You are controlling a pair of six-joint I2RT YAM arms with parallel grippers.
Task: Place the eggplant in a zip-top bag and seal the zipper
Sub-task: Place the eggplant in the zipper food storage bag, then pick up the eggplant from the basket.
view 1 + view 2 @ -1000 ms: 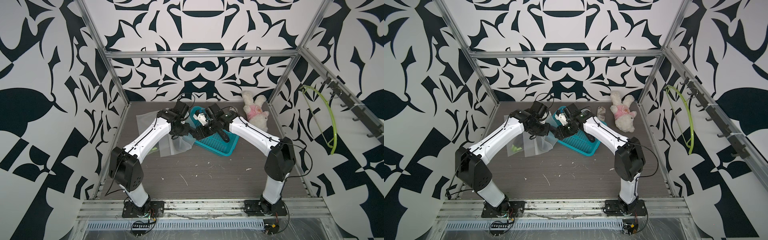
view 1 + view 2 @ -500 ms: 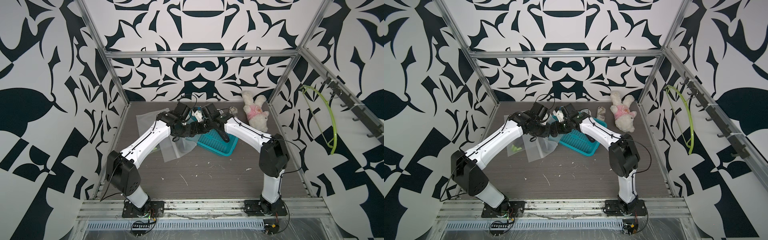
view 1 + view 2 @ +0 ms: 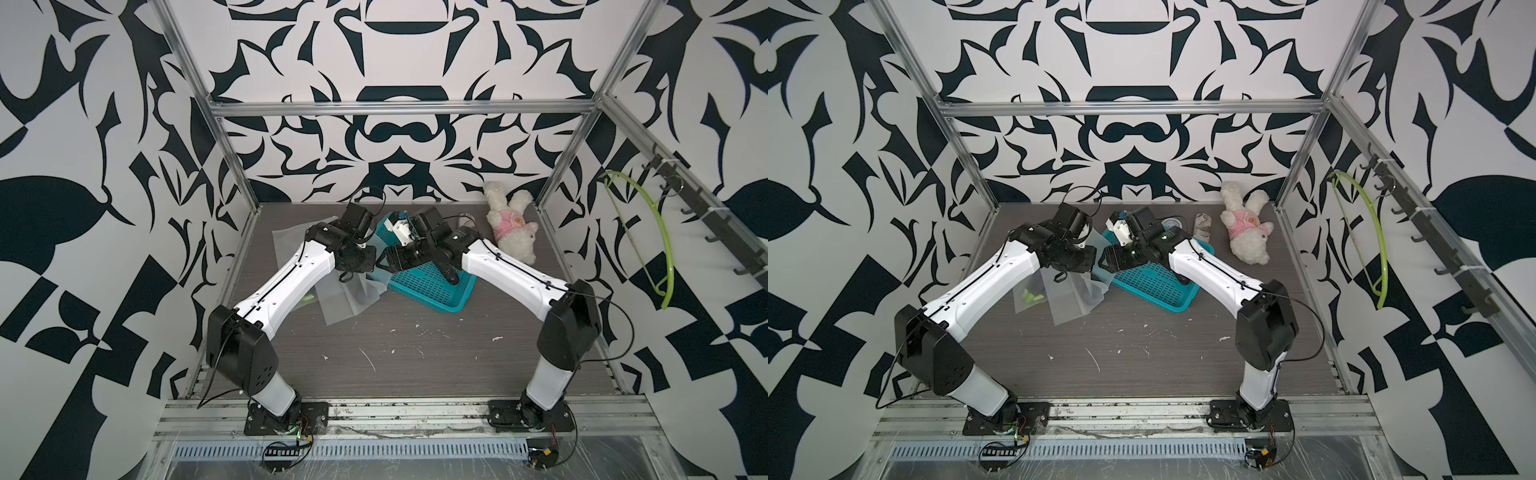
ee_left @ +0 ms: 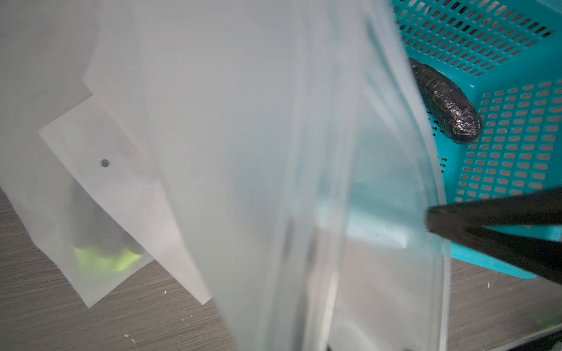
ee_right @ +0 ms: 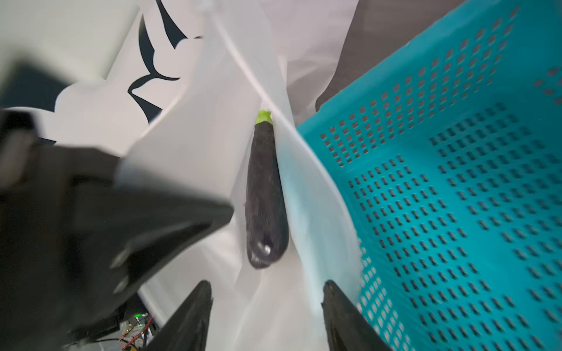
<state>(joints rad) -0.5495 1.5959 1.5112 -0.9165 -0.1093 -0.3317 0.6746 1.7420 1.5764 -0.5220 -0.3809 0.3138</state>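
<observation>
Eggplant [image 5: 266, 194] in bag [image 5: 194, 158], bag beside basket [image 5: 456, 182]; plush toy [image 3: 513, 232] right of basket.

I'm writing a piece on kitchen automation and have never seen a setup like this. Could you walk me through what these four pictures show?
Two white robot arms, the left arm and the right arm, stand on a table inside a patterned booth. Both top views come from two separate cameras looking down on the whole scene. The other two pictures come from a camera on each arm's wrist.

On the table are a teal basket, a plush toy and a flat bag with something yellow-green inside.

The left gripper is shut on the edge of a zip-top bag, holding it up. In the right wrist view an eggplant appears to lie inside that bag. The right gripper is open and holds nothing. The left wrist view shows a second eggplant in the basket.
</observation>
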